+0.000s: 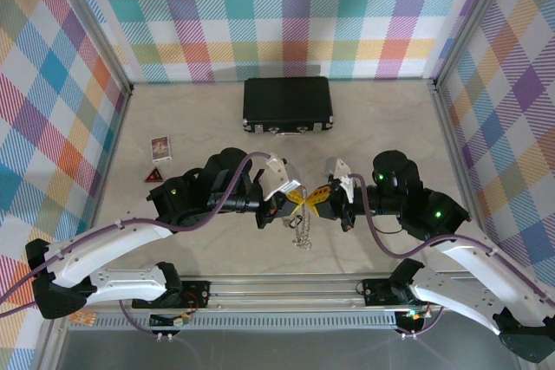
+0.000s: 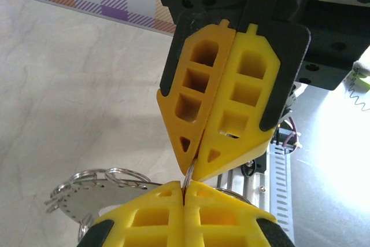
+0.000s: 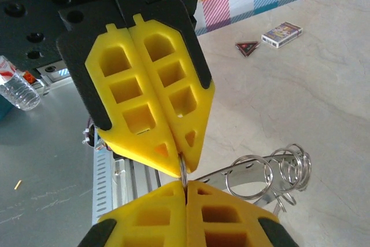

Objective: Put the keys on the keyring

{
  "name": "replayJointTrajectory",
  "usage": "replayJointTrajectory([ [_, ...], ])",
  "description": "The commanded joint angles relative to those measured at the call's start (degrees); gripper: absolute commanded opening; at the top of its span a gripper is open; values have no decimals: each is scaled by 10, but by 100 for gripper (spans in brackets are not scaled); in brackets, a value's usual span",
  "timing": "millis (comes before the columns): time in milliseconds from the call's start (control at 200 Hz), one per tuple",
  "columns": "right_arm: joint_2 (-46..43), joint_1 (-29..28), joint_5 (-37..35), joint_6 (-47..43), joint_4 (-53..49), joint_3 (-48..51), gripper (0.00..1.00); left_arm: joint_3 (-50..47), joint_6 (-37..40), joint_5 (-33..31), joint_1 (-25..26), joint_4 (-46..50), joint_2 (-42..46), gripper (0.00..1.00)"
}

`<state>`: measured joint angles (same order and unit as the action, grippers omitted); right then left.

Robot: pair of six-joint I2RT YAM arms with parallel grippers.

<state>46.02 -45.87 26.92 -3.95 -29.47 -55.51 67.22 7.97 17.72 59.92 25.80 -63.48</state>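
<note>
left gripper (image 2: 184,189) and right gripper (image 3: 186,186) meet tip to tip over the near middle of the table (image 1: 199,127), both jaws pinched fully closed on the thin keyring (image 2: 187,176), likely steadying it while the keys (image 1: 302,231) dangle just below.

Top: overhead, looking down on table (image 1: 199,119). Wrists: close-up, facing each other, sharing jaws.
</note>
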Motion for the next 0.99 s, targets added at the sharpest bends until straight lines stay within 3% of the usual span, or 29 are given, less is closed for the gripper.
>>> replayJointTrajectory([
  [0,-11,-8,19,-12,22,-10,0,4,-6,7,1,-22,3,0],
  [465,-53,-8,38,35,78,23,5,-151,-111,29,1,-315,72,0],
  [510,-54,-8,36,37,79,23,10,-160,-114,27,0,-331,78,0],
  [625,-62,-8,27,47,85,24,37,-181,-119,23,0,-362,91,0],
  [710,-77,-8,11,67,99,31,47,-197,-126,24,1,-395,101,0],
  [855,-123,-7,-1,114,143,65,49,-233,-154,31,0,-484,119,0],
  [990,-141,-7,17,142,171,82,42,-255,-190,47,0,-567,117,0],
])
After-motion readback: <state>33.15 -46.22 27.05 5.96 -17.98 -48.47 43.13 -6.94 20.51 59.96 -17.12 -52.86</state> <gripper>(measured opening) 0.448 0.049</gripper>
